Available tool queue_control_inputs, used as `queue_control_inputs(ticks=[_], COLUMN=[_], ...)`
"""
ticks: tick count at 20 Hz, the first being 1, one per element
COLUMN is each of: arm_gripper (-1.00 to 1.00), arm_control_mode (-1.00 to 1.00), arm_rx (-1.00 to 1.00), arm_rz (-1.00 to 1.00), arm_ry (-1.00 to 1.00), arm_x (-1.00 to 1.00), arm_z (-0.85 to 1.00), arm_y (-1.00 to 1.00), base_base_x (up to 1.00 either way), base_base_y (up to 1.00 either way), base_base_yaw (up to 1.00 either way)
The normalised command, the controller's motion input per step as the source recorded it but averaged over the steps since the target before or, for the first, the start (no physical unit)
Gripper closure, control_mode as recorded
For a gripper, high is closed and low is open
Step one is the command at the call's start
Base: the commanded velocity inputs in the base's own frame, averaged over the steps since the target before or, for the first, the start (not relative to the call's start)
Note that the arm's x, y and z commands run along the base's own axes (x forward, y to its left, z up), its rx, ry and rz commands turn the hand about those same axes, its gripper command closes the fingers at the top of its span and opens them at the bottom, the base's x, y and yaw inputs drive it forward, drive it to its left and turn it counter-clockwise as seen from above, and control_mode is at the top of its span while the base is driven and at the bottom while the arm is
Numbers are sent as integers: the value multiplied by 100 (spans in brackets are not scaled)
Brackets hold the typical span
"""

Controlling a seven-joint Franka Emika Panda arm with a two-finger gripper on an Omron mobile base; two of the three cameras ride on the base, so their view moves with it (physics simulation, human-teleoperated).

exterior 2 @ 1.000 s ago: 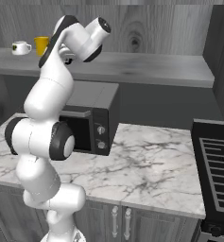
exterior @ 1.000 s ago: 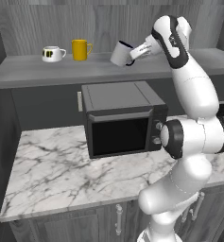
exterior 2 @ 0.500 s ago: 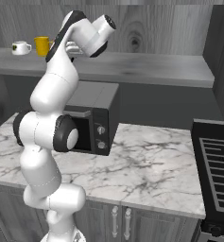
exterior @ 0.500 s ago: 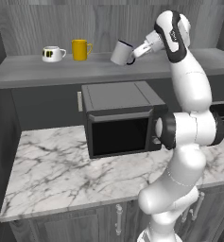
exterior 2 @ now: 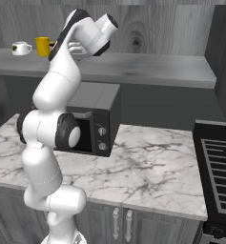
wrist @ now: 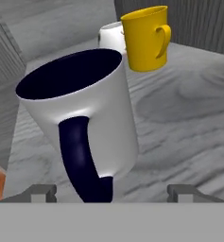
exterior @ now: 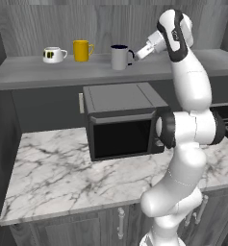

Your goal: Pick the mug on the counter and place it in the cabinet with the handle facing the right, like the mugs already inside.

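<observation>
Grey wood grain lines the cabinet (exterior: pixel 33 77), a long open shelf with a matte floor and a streaked, knotted back panel. On it the mug (exterior: pixel 119 57) stands upright about midway along, near the front edge: a plain light-grey cylinder with a smooth, faintly glossy wall, a dark navy inside and rim, and a thick navy loop handle turned to the right. In the hand view the mug (wrist: pixel 82 113) is seen close up, its handle toward the camera and its round mouth dark.

Just right of that handle is the gripper (exterior: pixel 145 51), at the end of a glossy white arm with dark joints. Its two small dark tips stand wide apart at either side of the handle in the hand view, and nothing is clamped between them; the handle sits in the gap, touching neither as far as can be seen.

Further left on the shelf stand a bright yellow mug (exterior: pixel 82 50), straight-sided with its handle to the right, and a squat white cup (exterior: pixel 53 55) with a rounded body and a dark mark on its side. The two are close together and well apart from the grey mug.

Below, a boxy dark microwave (exterior: pixel 122 122) sits on the worktop (exterior: pixel 53 173), a white marble slab with grey veins over dark grey cupboards with slim metal handles.
</observation>
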Motion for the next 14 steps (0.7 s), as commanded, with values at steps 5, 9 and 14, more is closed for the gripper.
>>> queue_control_inputs(ticks=[5, 9, 14], arm_gripper=[-100, -100, -100], arm_control_mode=[-100, -100, -100], arm_rx=[0, 0, 0], arm_rz=[4, 1, 0], arm_ry=[0, -1, -6], arm_x=[0, -6, -12], arm_z=[-7, -3, 0], arm_y=[-1, -15, -27], base_base_x=[0, 0, 0], base_base_y=[0, 0, 0], base_base_yaw=[0, 0, 0])
